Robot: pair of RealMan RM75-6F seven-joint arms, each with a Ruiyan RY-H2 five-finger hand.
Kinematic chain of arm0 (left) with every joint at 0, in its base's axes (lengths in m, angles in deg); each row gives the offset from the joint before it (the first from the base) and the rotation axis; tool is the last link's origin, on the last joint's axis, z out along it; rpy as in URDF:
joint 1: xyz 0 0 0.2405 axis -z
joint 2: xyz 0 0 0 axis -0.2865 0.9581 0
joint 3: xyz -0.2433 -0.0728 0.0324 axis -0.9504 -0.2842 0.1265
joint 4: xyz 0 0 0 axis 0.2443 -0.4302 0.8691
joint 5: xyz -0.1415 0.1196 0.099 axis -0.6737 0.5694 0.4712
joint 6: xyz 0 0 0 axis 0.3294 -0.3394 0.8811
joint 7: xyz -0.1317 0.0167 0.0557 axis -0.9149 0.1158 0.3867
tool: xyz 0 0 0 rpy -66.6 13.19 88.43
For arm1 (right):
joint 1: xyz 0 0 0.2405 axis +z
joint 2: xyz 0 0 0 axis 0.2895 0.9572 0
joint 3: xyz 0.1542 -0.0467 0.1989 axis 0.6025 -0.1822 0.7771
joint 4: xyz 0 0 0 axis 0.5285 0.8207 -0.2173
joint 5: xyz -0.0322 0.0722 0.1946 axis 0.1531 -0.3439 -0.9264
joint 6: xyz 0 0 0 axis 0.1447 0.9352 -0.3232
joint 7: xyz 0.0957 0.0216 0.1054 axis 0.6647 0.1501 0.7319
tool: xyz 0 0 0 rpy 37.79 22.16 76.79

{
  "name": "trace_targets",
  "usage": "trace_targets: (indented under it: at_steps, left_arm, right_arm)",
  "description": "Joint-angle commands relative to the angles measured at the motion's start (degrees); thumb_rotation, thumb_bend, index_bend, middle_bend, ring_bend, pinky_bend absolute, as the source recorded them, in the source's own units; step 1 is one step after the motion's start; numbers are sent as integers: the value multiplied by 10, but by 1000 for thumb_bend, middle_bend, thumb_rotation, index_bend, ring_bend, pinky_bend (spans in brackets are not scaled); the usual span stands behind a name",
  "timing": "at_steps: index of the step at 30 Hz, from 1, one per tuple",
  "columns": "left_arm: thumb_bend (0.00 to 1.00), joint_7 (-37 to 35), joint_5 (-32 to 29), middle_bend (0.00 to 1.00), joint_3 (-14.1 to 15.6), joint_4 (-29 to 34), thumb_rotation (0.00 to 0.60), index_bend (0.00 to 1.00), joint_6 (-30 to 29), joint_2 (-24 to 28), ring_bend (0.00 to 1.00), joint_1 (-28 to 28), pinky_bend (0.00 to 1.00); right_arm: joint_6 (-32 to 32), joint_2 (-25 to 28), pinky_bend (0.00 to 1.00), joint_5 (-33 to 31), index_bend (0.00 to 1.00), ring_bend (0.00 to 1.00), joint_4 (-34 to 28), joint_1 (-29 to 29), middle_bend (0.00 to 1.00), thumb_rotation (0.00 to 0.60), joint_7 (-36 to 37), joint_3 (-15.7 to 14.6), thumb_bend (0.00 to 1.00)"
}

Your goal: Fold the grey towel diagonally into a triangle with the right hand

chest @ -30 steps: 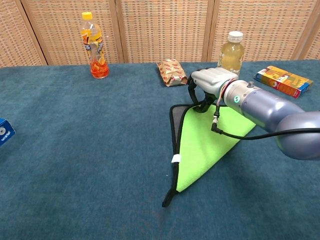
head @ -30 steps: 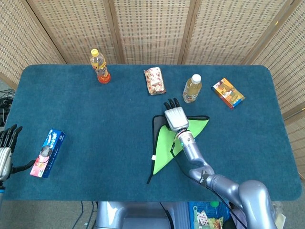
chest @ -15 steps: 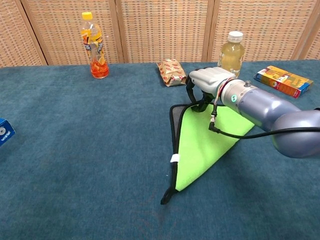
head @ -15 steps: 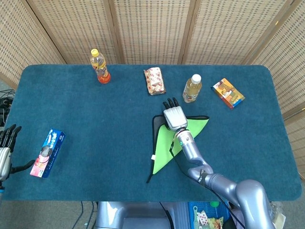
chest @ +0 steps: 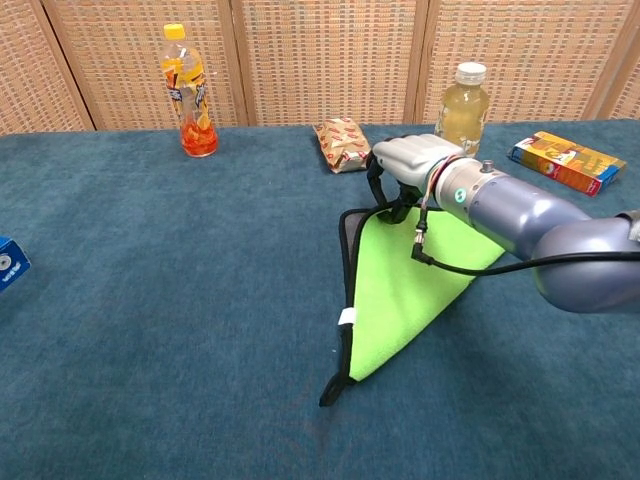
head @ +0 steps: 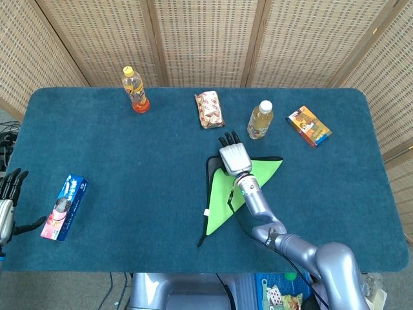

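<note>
On the blue table (head: 129,168), mid-right, one towel (head: 226,197) lies folded into a green triangle with grey edging showing along its left side. Count the rest: two bottles, an orange-drink bottle (head: 134,89) and a pale juice bottle (head: 259,120), one snack packet (head: 210,109), one orange box (head: 308,126), one blue carton (head: 64,207) far left. Right hand (head: 234,157) rests palm-down on the towel's top corner, fingers (chest: 384,192) curled down onto the cloth; whether they pinch it, I cannot tell. Left hand (head: 8,200) sits at the table's left edge, fingers apart, holding nothing. Compared with a second ago, the right hand has crept slightly leftward, nudging the towel with it.
</note>
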Motion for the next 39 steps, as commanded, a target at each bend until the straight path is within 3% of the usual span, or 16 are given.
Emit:
trace_targets:
  at_steps: [1, 18, 20, 22, 28, 34, 39]
  left_arm:
    - [146, 0, 0, 0, 0, 0, 600, 0, 1, 0, 0, 0, 0]
    - [146, -4, -1, 0, 0, -2, 600, 0, 1, 1, 0, 0, 0]
    - [146, -4, -1, 0, 0, -1, 600, 0, 1, 1, 0, 0, 0]
    - [147, -3, 0, 0, 0, -1, 600, 0, 0, 0, 0, 0, 0]
    - [147, -5, 4, 0, 2, 1, 600, 0, -2, 1, 0, -1, 0]
    - [147, -4, 7, 0, 2, 2, 600, 0, -6, 1, 0, -2, 0]
    - [147, -3, 10, 0, 3, 4, 600, 0, -9, 1, 0, -2, 0]
  right_arm:
    - [0, -1, 0, 0, 667, 0, 1, 2, 176, 600, 1, 1, 476]
    - [-4, -9, 0, -2, 663, 0, 13, 9, 153, 600, 2, 1, 476]
    - [-5, -8, 0, -2, 602, 0, 12, 9, 99, 600, 2, 0, 476]
    - [-6, -6, 0, -3, 458, 0, 10, 8, 26, 600, 0, -1, 465]
    - [-7, 6, 0, -4, 193, 0, -8, 2, 0, 600, -9, -5, 339]
    - [5, 20, 0, -5, 66, 0, -32, -3, 0, 600, -14, -3, 245]
    - [11, 34, 0, -12, 55, 0, -55, -7, 0, 600, -31, -2, 242]
